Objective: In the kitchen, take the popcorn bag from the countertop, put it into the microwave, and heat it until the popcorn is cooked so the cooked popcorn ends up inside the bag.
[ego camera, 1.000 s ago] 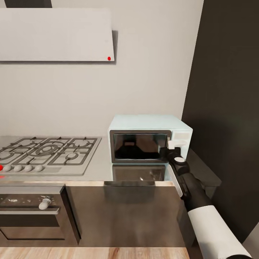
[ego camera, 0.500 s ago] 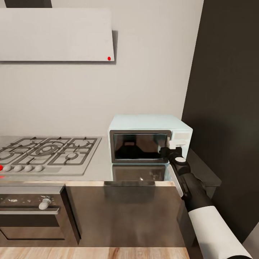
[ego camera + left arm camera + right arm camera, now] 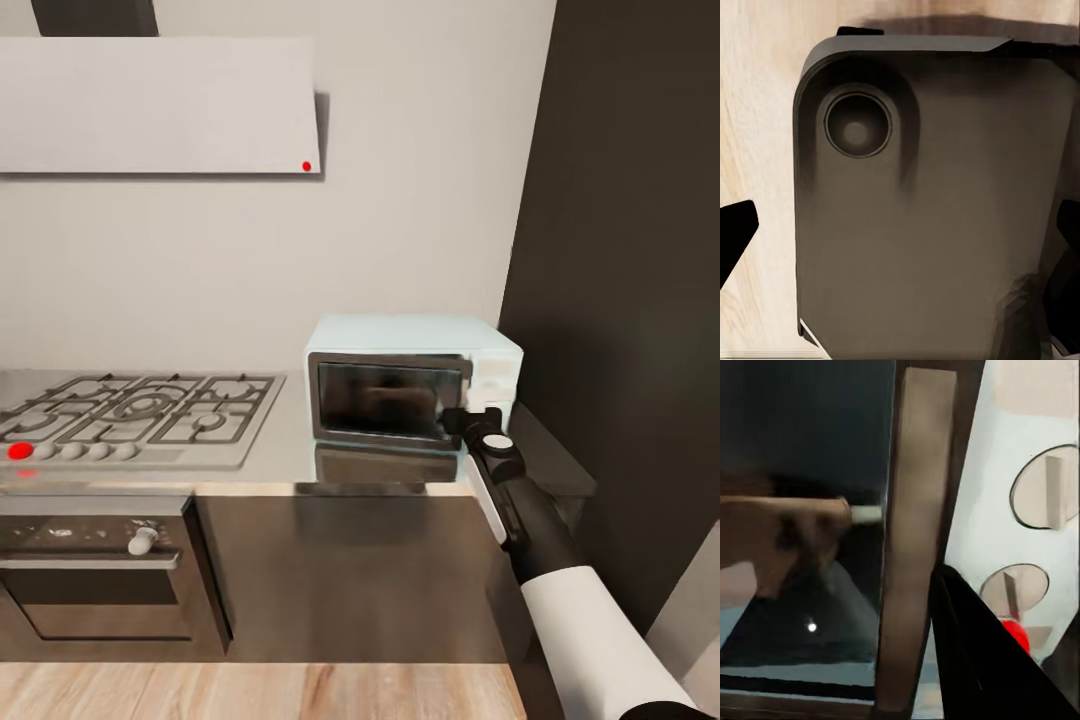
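The pale mint-blue microwave (image 3: 410,380) stands on the glossy grey countertop (image 3: 285,440) with its dark glass door slightly ajar. My right gripper (image 3: 478,413) is at the door's right edge, against the white panel (image 3: 1020,457) with its two knobs. In the right wrist view one black finger shows beside the silver door frame (image 3: 916,532). A red light (image 3: 1018,634) glows below the lower knob. Behind the glass lies a tan-brown shape, the popcorn bag (image 3: 776,540). My left gripper (image 3: 900,232) hangs open over my own dark base. Popcorn bits cannot be made out.
A steel gas hob (image 3: 140,420) with a red light (image 3: 18,451) lies left of the microwave, an oven (image 3: 95,575) below it, and a white hood (image 3: 160,105) above. A tall dark cabinet (image 3: 620,300) stands close on the right. The floor (image 3: 260,690) is wooden.
The whole head view has shifted a little, so the camera moved. My right gripper stays at the microwave's panel and the door has begun to open.
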### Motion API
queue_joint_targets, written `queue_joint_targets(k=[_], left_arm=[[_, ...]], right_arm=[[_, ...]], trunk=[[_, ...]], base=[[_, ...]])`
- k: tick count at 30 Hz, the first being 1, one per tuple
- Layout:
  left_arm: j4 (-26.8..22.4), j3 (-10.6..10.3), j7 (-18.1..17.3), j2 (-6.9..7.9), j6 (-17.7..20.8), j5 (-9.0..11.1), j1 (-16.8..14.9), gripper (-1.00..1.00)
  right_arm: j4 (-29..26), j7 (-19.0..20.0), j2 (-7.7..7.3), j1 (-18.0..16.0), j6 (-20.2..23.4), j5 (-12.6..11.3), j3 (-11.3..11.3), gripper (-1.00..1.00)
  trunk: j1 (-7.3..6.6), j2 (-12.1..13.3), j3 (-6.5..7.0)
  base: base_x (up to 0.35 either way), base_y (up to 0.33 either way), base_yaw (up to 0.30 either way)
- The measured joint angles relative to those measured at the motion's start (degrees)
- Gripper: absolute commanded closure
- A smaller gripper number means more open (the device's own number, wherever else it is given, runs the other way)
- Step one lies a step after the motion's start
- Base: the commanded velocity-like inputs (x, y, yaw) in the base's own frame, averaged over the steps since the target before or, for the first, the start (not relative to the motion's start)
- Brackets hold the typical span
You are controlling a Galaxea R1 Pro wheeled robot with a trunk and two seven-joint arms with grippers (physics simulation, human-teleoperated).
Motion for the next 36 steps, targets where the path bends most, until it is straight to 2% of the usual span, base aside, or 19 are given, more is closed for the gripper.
queue_joint_targets(k=[7,16,19,27,29,36], left_arm=[[0.0,0.0,0.0,0.02,0.0,0.0,0.0,-1.00],[0.0,0.0,0.0,0.09,0.0,0.0,0.0,-1.00],[0.0,0.1,0.0,0.01,0.1,0.0,0.0,-1.00],[0.0,0.2,0.0,0.01,0.0,0.0,0.0,-1.00],[0.0,0.2,0.0,0.00,0.0,0.0,0.0,-1.00],[0.0,0.2,0.0,0.01,0.0,0.0,0.0,-1.00]], right_arm=[[0.0,-0.3,0.00,0.0,0.0,0.0,2.1,1.00],[0.0,-0.3,0.00,0.0,0.2,0.3,2.3,1.00],[-0.1,-1.3,0.85,0.0,0.2,-0.5,1.5,1.00],[-0.6,-1.9,0.64,0.0,0.0,-5.3,1.4,1.00],[-0.6,-2.0,0.63,0.0,0.0,-6.5,1.8,1.00],[-0.8,-3.1,0.63,0.0,0.1,-8.0,5.0,1.00]], trunk=[[-0.01,0.0,0.00],[-0.03,0.0,0.00],[-0.03,0.0,-0.01],[-0.01,0.0,0.00],[-0.01,0.0,0.01],[-0.01,0.0,0.02]], base=[[-0.233,0.000,0.000],[-0.008,0.000,0.000],[0.000,0.000,0.000],[-0.094,0.000,0.000],[-0.223,0.000,0.000],[-0.205,0.000,0.000]])
